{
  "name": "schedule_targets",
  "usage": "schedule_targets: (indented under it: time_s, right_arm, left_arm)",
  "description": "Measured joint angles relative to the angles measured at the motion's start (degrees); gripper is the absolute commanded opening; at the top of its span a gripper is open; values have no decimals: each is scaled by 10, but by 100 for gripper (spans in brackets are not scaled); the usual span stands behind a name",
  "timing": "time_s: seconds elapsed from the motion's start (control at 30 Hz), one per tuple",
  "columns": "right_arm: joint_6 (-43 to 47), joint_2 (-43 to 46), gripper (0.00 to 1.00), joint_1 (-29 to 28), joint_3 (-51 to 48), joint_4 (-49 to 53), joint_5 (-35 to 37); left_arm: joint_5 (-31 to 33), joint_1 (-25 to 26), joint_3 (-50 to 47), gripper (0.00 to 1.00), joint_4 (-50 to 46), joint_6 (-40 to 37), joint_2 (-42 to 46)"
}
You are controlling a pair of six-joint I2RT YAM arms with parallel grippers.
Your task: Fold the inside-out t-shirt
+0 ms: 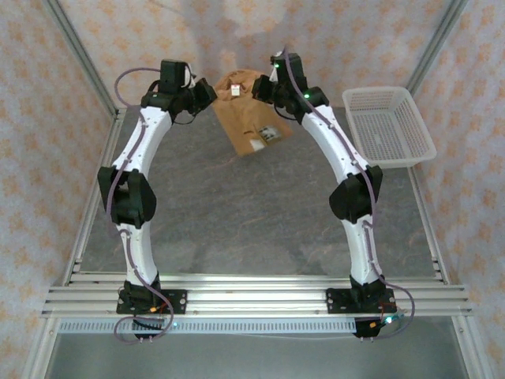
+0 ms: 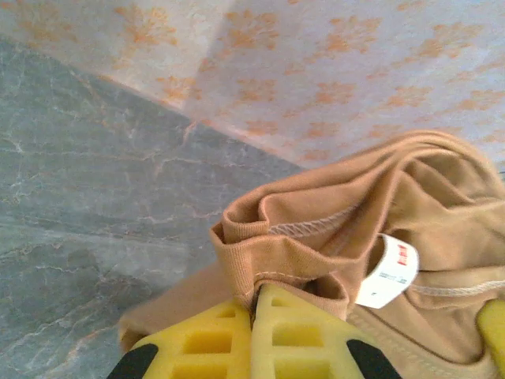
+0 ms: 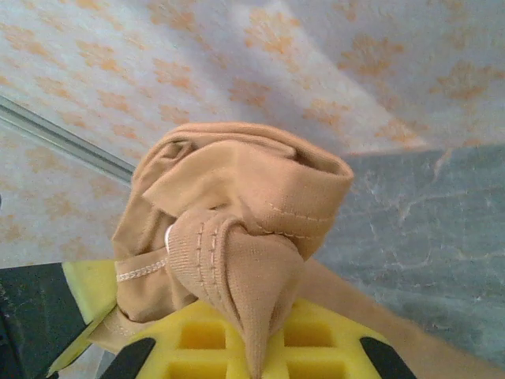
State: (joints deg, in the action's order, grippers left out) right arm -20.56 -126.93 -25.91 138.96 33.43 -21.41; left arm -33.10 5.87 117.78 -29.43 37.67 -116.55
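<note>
- Gripping the inside-out t-shirt (image 1: 254, 120) at the table's (image 1: 237, 213) far edge, we have both pincers on it.
- Our left gripper (image 2: 254, 306) is clamped on a stitched fold.
- Our right gripper (image 1: 265, 85) pinches bunched cloth.

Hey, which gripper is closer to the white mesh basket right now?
Right. The right gripper, shut on the t-shirt, sits left of the basket; the left gripper pinches the t-shirt's other edge, farther left.

Tan inside-out t-shirt (image 1: 251, 110), bunched, white label showing, apparently lifted at table's far edge
</note>
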Motion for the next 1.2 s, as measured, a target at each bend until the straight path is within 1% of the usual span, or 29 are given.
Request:
schedule_targets:
  time_s: [0.07,0.1,0.17,0.23,0.27,0.33,0.43,0.53,0.6,0.67,0.73,0.87,1.03,1.17,1.2]
  right_arm:
    - [9,31,0,1,-40,-8,-10]
    - [11,61,0,1,-93,-24,-19]
    - [11,121,0,1,-214,-64,-34]
    - [2,195,0,0,-385,-132,-50]
    - [-6,224,0,-1,-457,-163,-57]
    - [-28,281,0,-5,-619,-228,-70]
    - [-63,333,1,-19,-808,-302,-78]
    - [-89,365,1,-44,-916,-332,-82]
    - [-99,381,1,-56,-942,-342,-82]
    - [-104,391,1,-58,-944,-357,-80]
    - [-104,396,1,-58,-933,-367,-73]
    - [-103,384,0,-58,-885,-367,-61]
    - [-90,318,0,-57,-797,-355,-45]
    - [-82,256,0,-48,-757,-332,-26]
    - [-81,240,2,-45,-751,-325,-24]
  left_arm:
    - [-1,0,-43,0,22,0,36]
    - [-1,0,-86,0,39,0,65]
    - [1,2,-195,0,85,-1,135]
    - [9,12,-330,0,139,-2,215]
    - [13,19,-379,0,157,-2,242]
    - [25,48,-497,0,204,-2,298]
    - [42,98,-637,0,237,-4,347]
    - [62,122,-741,0,242,-1,385]
    - [80,121,-780,0,240,1,412]
    - [98,121,-790,0,240,1,434]
    - [112,121,-785,0,246,0,447]
    - [134,121,-768,0,247,-2,444]
    - [170,121,-754,0,246,-17,399]
    - [189,117,-722,0,243,-37,324]
    - [191,115,-713,0,243,-41,305]
